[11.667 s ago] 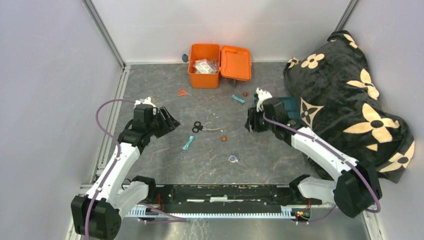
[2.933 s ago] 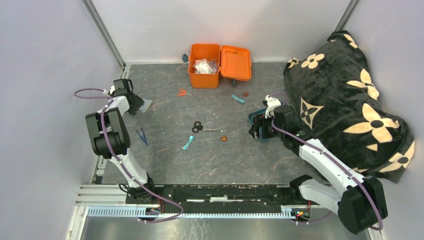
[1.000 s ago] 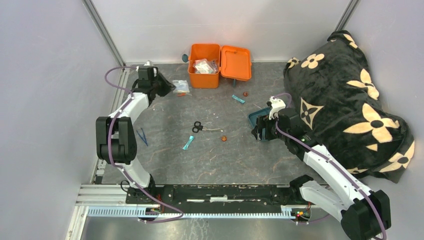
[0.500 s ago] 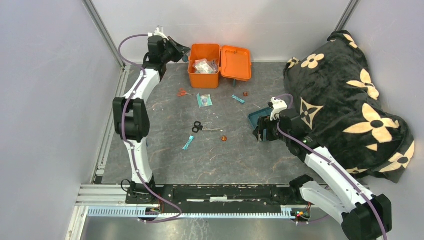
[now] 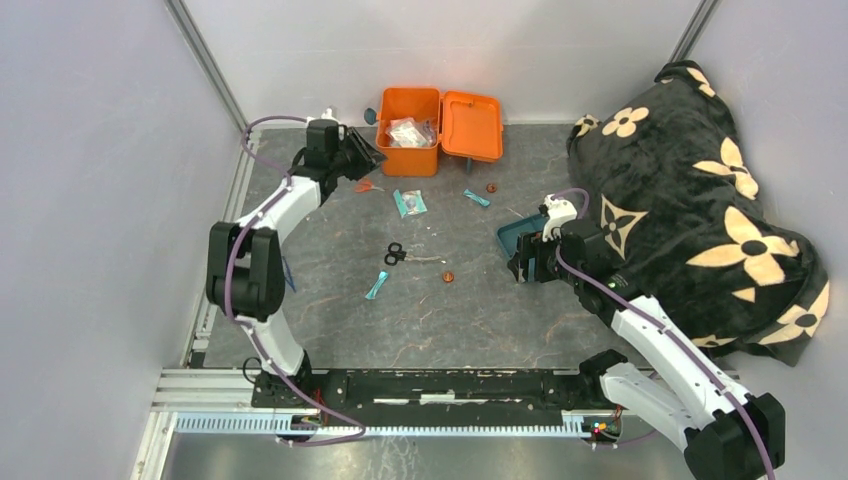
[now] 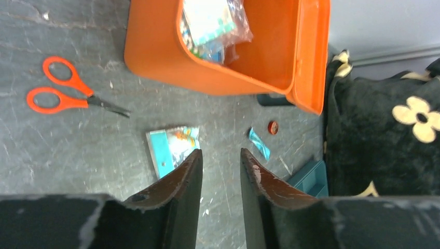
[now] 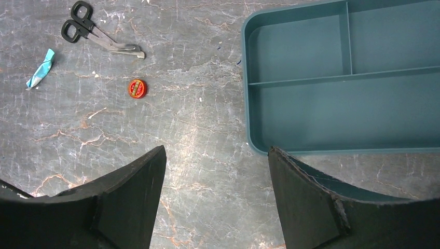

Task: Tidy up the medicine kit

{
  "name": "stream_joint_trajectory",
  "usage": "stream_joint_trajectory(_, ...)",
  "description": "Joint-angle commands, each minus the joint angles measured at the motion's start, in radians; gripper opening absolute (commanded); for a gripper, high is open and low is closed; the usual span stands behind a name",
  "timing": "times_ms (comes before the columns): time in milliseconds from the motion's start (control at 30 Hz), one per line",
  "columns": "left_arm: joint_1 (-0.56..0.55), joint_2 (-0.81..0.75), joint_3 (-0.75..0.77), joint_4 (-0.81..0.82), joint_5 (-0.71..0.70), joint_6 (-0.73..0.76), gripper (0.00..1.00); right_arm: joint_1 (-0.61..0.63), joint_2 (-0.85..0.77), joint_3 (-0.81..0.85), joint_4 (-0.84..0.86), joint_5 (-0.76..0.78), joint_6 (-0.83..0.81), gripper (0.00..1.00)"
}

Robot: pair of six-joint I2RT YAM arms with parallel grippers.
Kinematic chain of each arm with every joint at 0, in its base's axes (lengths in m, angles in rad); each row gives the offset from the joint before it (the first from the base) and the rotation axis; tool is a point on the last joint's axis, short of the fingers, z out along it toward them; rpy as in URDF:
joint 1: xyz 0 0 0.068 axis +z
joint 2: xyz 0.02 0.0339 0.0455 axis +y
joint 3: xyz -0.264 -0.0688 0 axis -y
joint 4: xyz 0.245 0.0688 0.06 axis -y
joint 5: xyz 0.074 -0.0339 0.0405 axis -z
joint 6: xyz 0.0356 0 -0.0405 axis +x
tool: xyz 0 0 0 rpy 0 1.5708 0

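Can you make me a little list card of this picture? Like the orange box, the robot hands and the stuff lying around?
medicine kit: lid open, packets inside
teal tray: visible compartments empty, under the right gripper
right gripper: open, holding nothing
left gripper: open, holding nothing, near a blue packet
loose on the table: orange scissors, black scissors, small red disc
blanket: black, flowered, far right

The left arm (image 5: 285,205) and right arm (image 5: 650,320) have white links between chunky black joints, each trailing a purple cable (image 5: 272,120). The black fingers (image 6: 179,192) are tapered, with scuffed pale edges.
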Motion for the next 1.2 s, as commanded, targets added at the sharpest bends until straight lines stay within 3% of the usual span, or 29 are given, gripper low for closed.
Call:
stream_joint_trajectory(0, -0.071, -0.075, -0.077, -0.047, -0.13, 0.11, 0.43, 0.003, 0.013, 0.007, 0.03, -0.007, 0.012, 0.78)
stream_joint_trajectory(200, -0.108, 0.023, -0.056, -0.075, -0.162, 0.121, 0.52, 0.003, -0.003, -0.004, 0.029, -0.016, 0.023, 0.78)
stream_joint_trajectory(800, -0.153, 0.202, 0.031, -0.108, -0.238, 0.135, 0.63, 0.003, -0.028, -0.005, -0.001, 0.013, 0.006, 0.79)
stream_joint_trajectory(1033, -0.157, 0.246, 0.057, -0.135, -0.26, 0.139, 0.62, 0.003, -0.032, 0.0, -0.009, 0.02, 0.004, 0.79)
stream_joint_trajectory(1167, -0.157, 0.253, 0.051, -0.143, -0.26, 0.144, 0.54, 0.003, -0.034, -0.001, -0.01, 0.02, 0.004, 0.79)
